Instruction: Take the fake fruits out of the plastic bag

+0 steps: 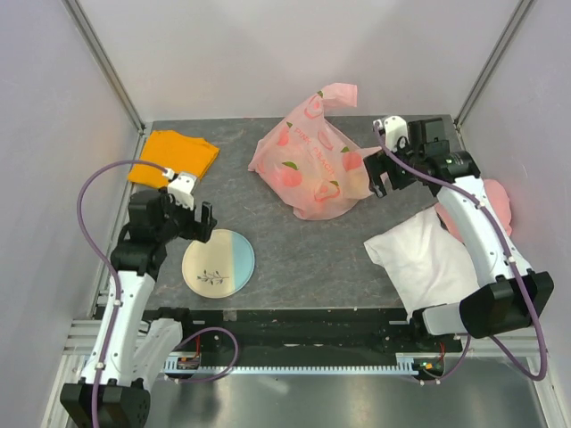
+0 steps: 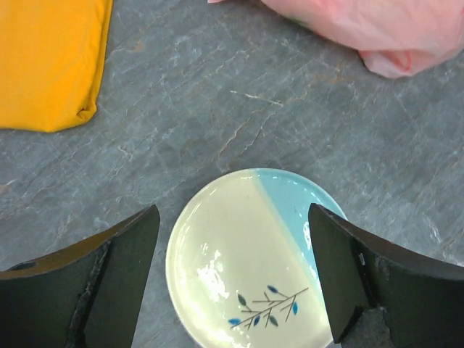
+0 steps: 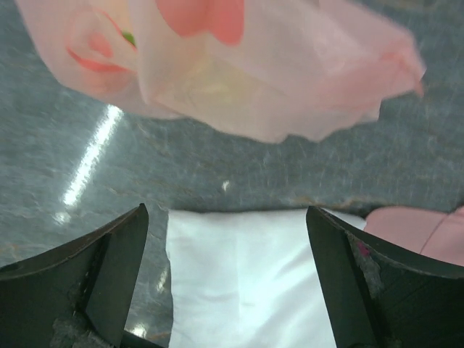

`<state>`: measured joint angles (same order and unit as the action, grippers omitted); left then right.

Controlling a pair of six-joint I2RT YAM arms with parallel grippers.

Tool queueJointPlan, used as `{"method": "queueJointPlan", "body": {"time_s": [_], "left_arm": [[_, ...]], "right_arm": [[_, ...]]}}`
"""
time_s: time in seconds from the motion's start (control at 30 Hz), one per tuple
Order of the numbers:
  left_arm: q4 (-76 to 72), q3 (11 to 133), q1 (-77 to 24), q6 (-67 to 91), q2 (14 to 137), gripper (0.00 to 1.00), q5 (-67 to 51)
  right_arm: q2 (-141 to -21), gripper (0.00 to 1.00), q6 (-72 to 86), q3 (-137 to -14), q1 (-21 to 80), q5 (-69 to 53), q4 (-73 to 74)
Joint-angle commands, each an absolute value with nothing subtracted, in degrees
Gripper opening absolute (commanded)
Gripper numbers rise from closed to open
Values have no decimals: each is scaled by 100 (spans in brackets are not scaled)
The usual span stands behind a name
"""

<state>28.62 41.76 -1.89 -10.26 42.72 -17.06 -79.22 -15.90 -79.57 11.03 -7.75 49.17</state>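
Observation:
The plastic bag (image 1: 310, 165) lies bulging at the back middle of the table, pink with peach prints, one handle sticking up. The fake fruits are hidden inside it; only a dim yellowish shape (image 3: 217, 87) shows through the film. My right gripper (image 1: 378, 176) hovers open at the bag's right edge, holding nothing. In the right wrist view the bag (image 3: 254, 65) fills the top, just ahead of the spread right gripper (image 3: 226, 214). My left gripper (image 1: 201, 225) is open and empty, well to the left of the bag. In the left wrist view the left gripper (image 2: 233, 217) hangs above a plate.
A cream and blue plate (image 1: 219, 260) (image 2: 246, 261) lies under the left gripper. A folded orange cloth (image 1: 174, 156) (image 2: 47, 65) sits at the back left. A white cloth (image 1: 428, 263) (image 3: 246, 275) lies at the front right, with a pink cap (image 1: 495, 209) (image 3: 428, 232) beside it.

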Motion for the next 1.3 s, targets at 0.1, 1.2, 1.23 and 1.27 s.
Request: {"method": "queueJointPlan", "body": {"time_s": [0.1, 1.2, 1.23, 1.27], "left_arm": [[4656, 5370, -193, -2581, 5080, 91, -2390], [4869, 5607, 2171, -1530, 6566, 74, -440], [4843, 5607, 2180, -1494, 6548, 74, -396], [4843, 5607, 2188, -1485, 6548, 74, -387]], "right_arm": [[-8331, 98, -915, -9245, 1116, -2046, 4930], [-12532, 1, -1978, -10537, 6204, -1609, 4192], [-12612, 1, -1978, -10756, 6231, -1556, 4192], [-12743, 1, -1986, -10862, 6258, -1530, 4201]]}}
